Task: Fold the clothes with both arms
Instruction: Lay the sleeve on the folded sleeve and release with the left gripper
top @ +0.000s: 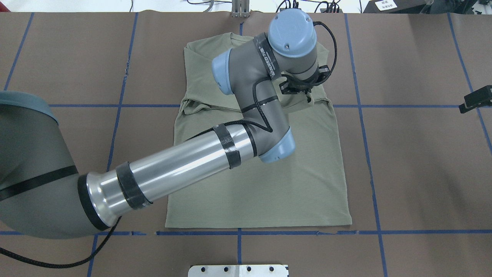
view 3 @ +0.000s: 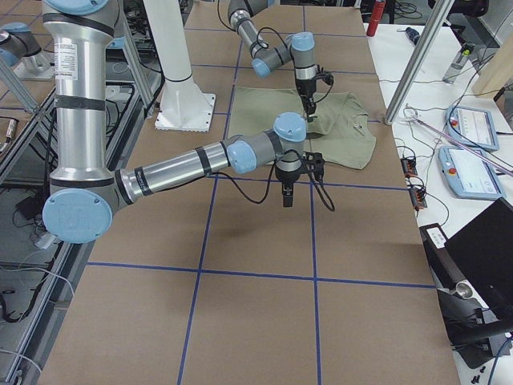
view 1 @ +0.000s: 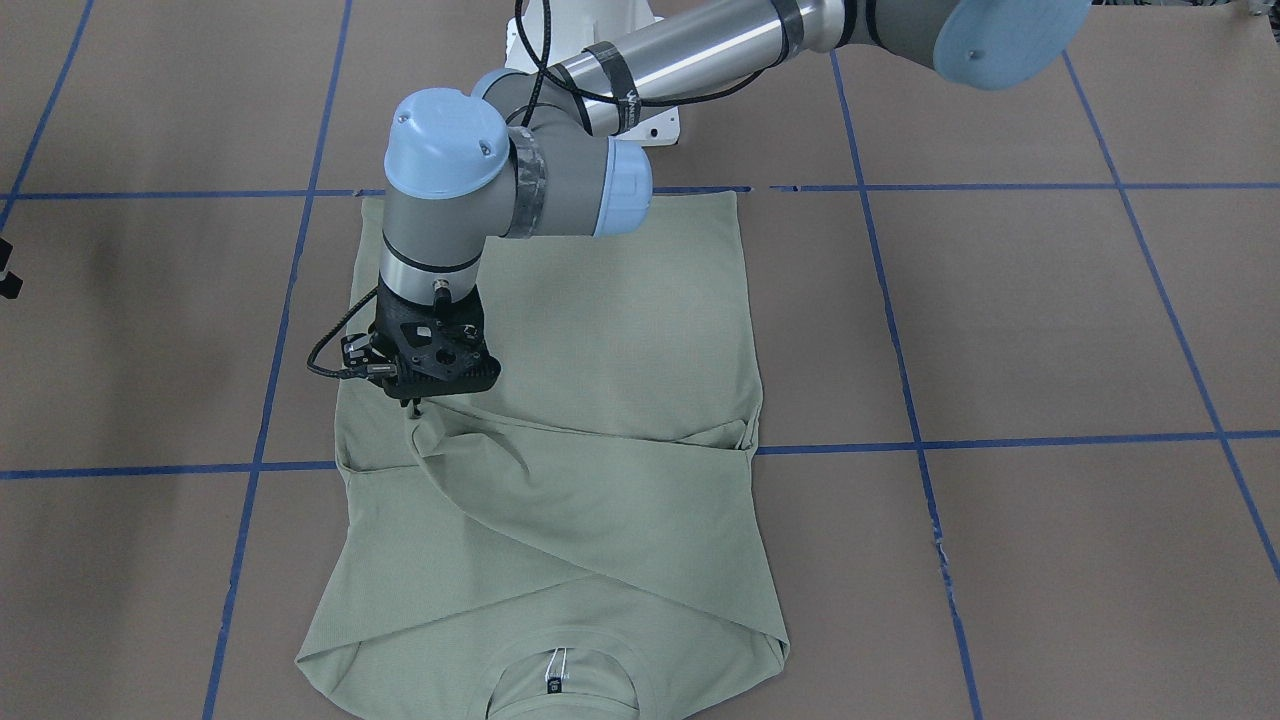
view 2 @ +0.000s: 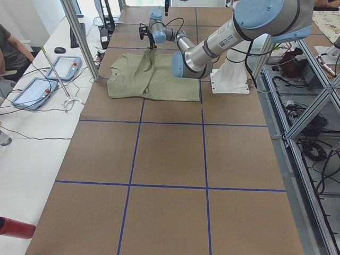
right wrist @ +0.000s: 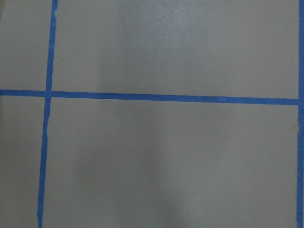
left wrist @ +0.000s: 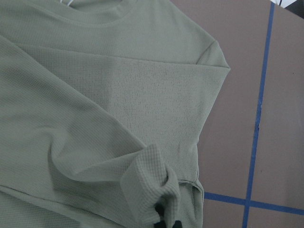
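- The pale sage-green long-sleeve knit shirt [view 1: 600,330] lies flat in the middle of the brown paper-covered tabletop [view 1: 1000,320]. Its hem [top: 257,224] is toward the robot, and the round neck w/ the small neck label [view 1: 556,683] is toward the operators' side.
- One sleeve [view 1: 560,510] runs diagonally across the body. The other seems folded in beneath it, but this is not fully clear.
- The black two-finger left pincer [view 1: 413,402] is closed on the sleeve cuff [left wrist: 149,183], near the shirt's edge on the robot's right side. In the wrist view the cuff is bunched at the dark fingertips.
- The right pincer [view 3: 287,196] hangs over bare tabletop, well apart from the shirt. Its wrist view shows only paper and blue tape lines [right wrist: 166,97]; it is wide open.
- Handling, as I judge it: light, soft, w/ no stiffness. It will sag and drag where it is not supported. The ribbed knit prob. grips well, not slippery, but it stretches. Not fragile.
- Where to take hold: doubled parts, i.e. the cuff, the hem corners, the shoulder seams.
- Pinch low and shallow, or a second layer may come up too.
- For a wide fold, two holds at once seem needed, one per arm. Otherwise the free side will prob. twist.
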{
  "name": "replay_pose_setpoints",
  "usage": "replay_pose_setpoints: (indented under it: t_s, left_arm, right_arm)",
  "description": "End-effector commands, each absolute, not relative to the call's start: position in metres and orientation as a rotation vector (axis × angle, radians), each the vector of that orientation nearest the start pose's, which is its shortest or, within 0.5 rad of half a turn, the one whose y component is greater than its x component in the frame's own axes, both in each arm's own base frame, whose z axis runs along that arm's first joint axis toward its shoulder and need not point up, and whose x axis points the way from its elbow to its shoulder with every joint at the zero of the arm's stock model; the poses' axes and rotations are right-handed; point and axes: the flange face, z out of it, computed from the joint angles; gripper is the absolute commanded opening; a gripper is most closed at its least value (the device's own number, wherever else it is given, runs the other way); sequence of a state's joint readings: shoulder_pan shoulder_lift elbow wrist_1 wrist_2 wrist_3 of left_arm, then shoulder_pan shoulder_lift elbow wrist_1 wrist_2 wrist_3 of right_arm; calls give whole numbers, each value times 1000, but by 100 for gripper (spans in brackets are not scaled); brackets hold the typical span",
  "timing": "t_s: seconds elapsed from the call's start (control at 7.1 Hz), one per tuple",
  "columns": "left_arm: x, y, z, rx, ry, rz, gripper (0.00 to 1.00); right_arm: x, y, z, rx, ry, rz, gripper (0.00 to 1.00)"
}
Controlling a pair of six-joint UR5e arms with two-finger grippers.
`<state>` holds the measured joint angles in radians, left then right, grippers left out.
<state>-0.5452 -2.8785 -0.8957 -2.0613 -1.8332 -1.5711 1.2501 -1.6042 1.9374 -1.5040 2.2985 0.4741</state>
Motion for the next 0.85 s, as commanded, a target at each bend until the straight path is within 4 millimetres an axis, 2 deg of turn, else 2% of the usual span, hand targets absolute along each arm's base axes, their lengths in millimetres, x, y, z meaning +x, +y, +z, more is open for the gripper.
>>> replay_pose_setpoints:
  t_s: [0.0,0.14,0.28,0.42,0.56,0.7]
  left_arm:
    - [723,-476,-32,128,1224,-488,85]
    - [725,-472,-34,139,1252,-483,100]
    - [725,-474,-30,160,1249,-459,100]
    - [720,-484,-19,195,1230,-431,100]
    - [710,-497,-8,203,1217,-428,100]
    - [691,-501,6,193,1212,-403,100]
  right_arm:
    - [-87,-476,488,77,-819,-3,100]
    - [-88,-477,488,75,-818,-2,100]
    - [-89,-477,487,79,-820,-5,100]
    - [-89,-477,487,79,-820,-5,100]
    - [-88,-477,483,81,-824,1,100]
    - [-88,-476,478,94,-828,0,100]
